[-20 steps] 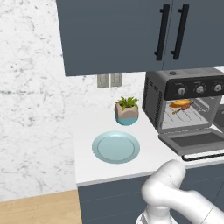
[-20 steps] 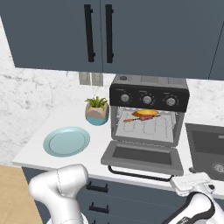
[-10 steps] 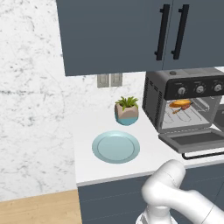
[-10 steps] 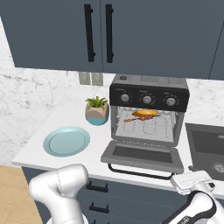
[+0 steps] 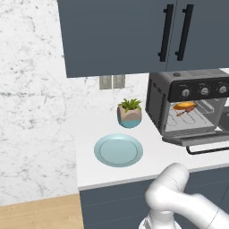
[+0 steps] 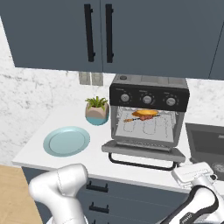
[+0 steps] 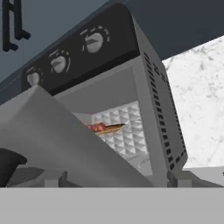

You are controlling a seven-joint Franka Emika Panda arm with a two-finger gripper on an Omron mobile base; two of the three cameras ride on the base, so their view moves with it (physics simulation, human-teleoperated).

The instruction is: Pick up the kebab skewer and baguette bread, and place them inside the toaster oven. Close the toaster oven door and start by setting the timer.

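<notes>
Baguette bread (image 6: 148, 113) and kebab skewer (image 6: 132, 119) inside toaster oven (image 6: 148, 112).

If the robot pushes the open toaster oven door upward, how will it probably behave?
The toaster oven door looks like a flat rigid panel, so it should probably swing without bending. It seems hinged along its bottom edge. Its bar handle may slip under a push.

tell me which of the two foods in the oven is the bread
The baguette bread: the stubby golden-orange loaf on the rack inside the toaster oven. The kebab skewer beside it is thin and dark.

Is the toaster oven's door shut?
No, the toaster oven door hangs open, showing the baguette bread on the rack.
</notes>
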